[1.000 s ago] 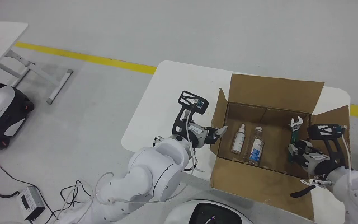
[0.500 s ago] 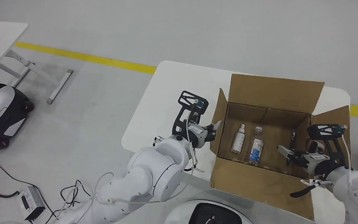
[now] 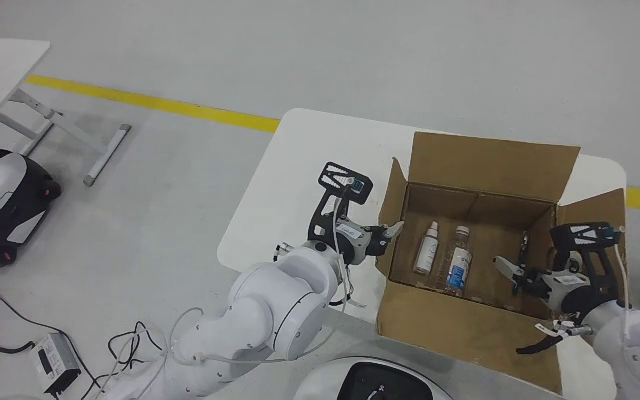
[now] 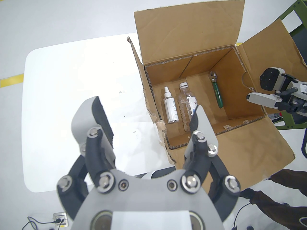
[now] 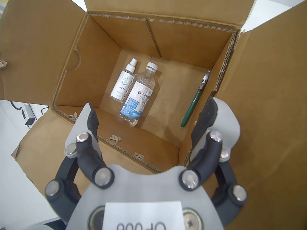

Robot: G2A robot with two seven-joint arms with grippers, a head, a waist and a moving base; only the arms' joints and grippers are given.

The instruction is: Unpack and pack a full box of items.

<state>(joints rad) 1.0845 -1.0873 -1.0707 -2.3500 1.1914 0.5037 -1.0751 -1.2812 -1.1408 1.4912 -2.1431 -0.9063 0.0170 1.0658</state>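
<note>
An open cardboard box (image 3: pixel 492 160) stands on the white table (image 3: pixel 300 170). On its floor lie a white spray bottle (image 3: pixel 427 248) (image 5: pixel 123 82), a clear bottle (image 3: pixel 459 258) (image 5: pixel 140 96) and a green-handled wrench (image 3: pixel 523 247) (image 5: pixel 193 104) along the right wall. My right gripper (image 3: pixel 510 275) (image 5: pixel 151 111) hangs open over the box's right side, above the wrench, with nothing in it. My left gripper (image 3: pixel 387 235) (image 4: pixel 147 113) is open and empty just outside the box's left flap, over the table.
The four box flaps stand up and out around the opening; the left flap (image 4: pixel 138 56) is torn along its lower edge. The table left of the box is bare. A green frame (image 4: pixel 296 13) stands beyond the table's right side.
One second ago my right gripper held the wrench above the box. It has let go, and the wrench now lies inside against the right wall. The left gripper barely shifted.
</note>
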